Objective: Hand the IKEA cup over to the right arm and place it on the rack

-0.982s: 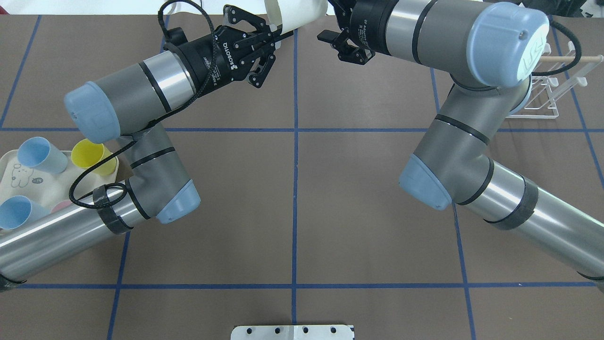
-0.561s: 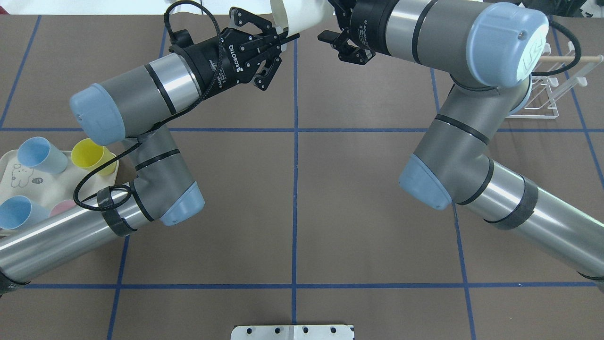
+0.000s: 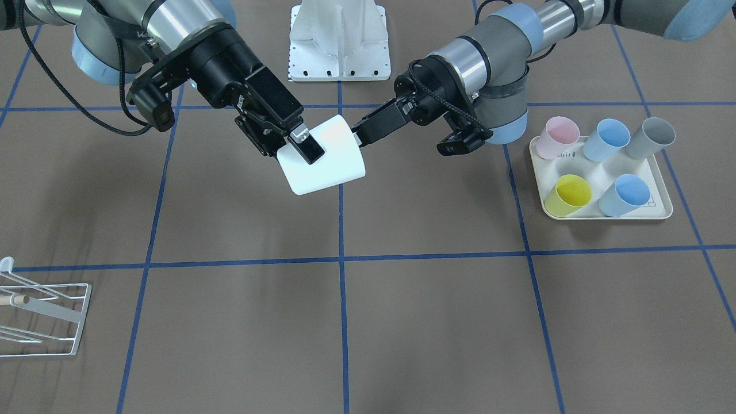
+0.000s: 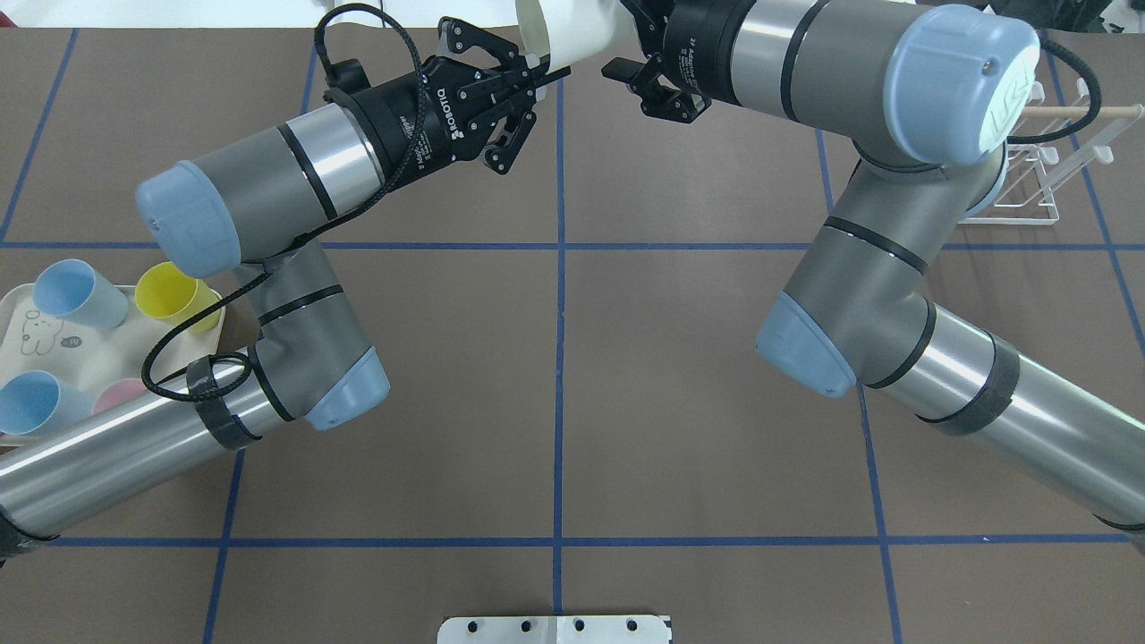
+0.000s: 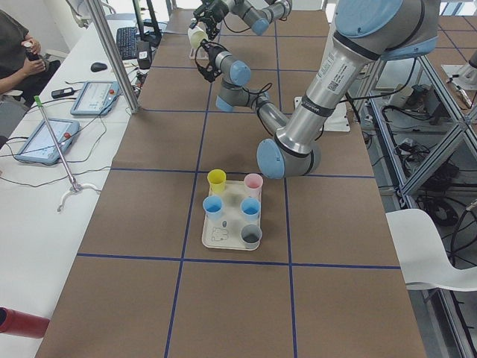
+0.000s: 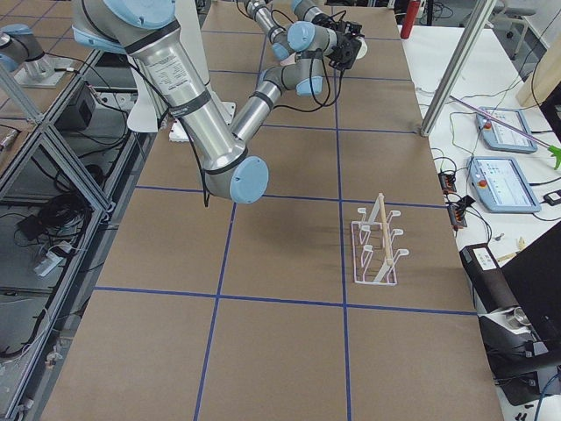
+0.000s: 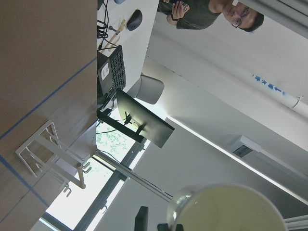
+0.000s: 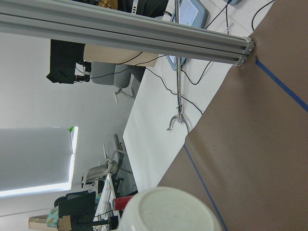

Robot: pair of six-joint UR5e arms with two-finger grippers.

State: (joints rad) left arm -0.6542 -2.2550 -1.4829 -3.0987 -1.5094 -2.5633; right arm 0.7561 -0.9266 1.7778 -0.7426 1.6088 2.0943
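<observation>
The white IKEA cup (image 3: 333,167) hangs on its side above the far middle of the table, also seen as cup (image 4: 572,22) at the overhead view's top edge. My left gripper (image 3: 357,135) is shut on the cup's rim; it shows as left gripper (image 4: 541,70) from above. The right arm's gripper (image 3: 305,150) straddles the cup's base end, open, with one finger (image 3: 310,150) lying over the cup wall and the other hidden under it. The white wire rack (image 3: 43,313) with its wooden dowel stands far off on the right arm's side, as rack (image 4: 1042,174).
A cream tray (image 3: 604,214) on the left arm's side holds several pastel cups. The white base plate (image 3: 339,40) sits at the robot's edge. A person (image 5: 15,52) sits at the side desk with tablets beyond the table.
My left arm has barely moved, and the cup is still between the right gripper's fingers. The right arm has hardly moved.
</observation>
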